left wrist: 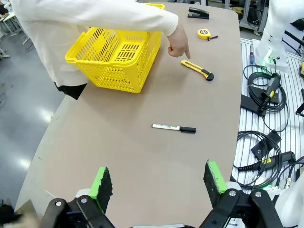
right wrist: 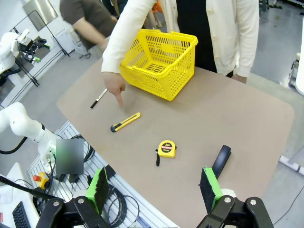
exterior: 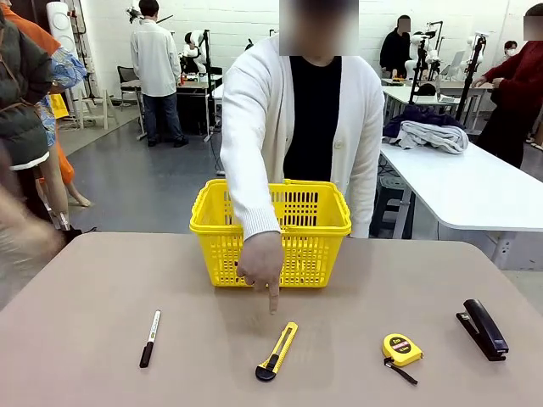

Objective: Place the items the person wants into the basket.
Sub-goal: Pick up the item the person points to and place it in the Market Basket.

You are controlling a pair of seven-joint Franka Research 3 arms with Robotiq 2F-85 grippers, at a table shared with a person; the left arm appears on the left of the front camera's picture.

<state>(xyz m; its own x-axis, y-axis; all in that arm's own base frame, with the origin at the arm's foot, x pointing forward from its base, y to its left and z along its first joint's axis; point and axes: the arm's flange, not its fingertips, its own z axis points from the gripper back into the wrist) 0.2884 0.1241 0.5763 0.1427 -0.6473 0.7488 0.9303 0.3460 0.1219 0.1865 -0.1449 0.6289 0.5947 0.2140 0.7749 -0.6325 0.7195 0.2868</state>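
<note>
Colours and patterns as found on inspection.
We record the table as plain beige-brown, without pattern; the basket yellow throughout, its sides an open lattice; the utility knife yellow with a black end; the tape measure yellow with a black strap; the marker white in the barrel and black at the cap; the stapler black all over. The person wears a white cardigan over a black shirt. On the left gripper and the right gripper we note green pads on black fingers.
</note>
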